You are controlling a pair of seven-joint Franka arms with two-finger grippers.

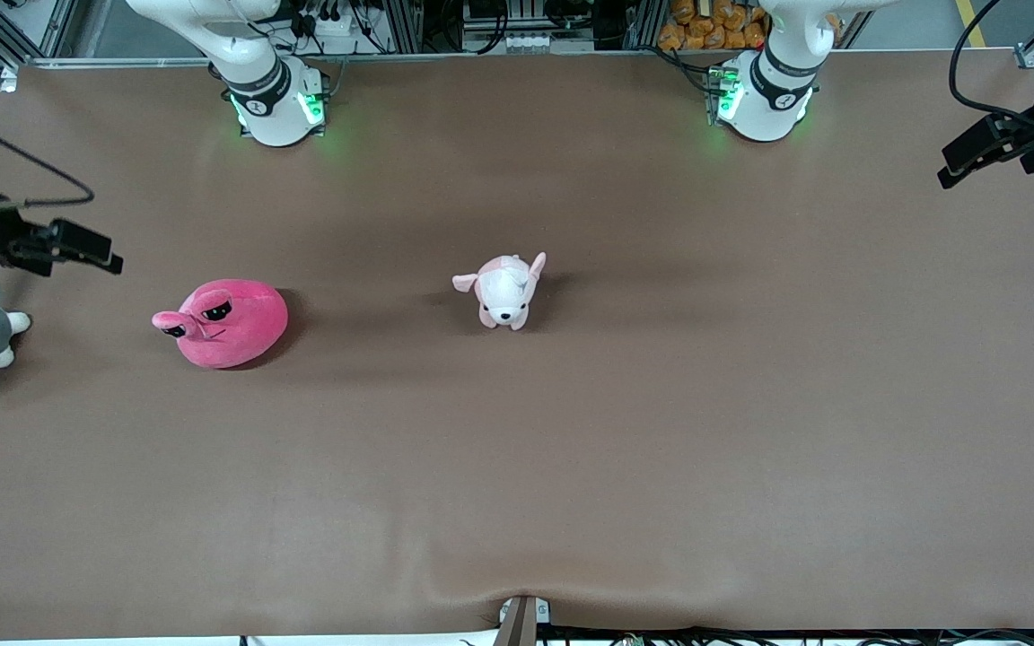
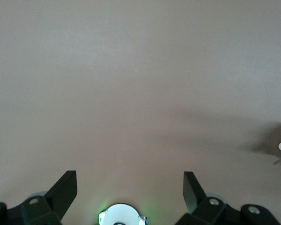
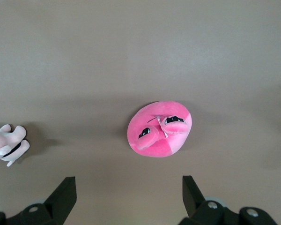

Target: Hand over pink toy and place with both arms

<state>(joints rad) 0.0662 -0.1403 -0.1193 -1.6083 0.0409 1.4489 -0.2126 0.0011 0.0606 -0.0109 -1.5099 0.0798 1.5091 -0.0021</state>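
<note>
Nearest the front camera, toward the right arm's end of the table (image 1: 571,467): pink toy (image 1: 228,322), round hot-pink plush with two stalked dark eyes under droopy lids, lying untouched. Slightly farther, at its 3 o'clock near mid-table: small white and pink dog plush (image 1: 505,289). At the toy's 9 o'clock, up high: right gripper (image 1: 86,244), jaws wide, empty. Over the left arm's end: left gripper (image 1: 975,157), jaws wide, empty, waiting.
</note>
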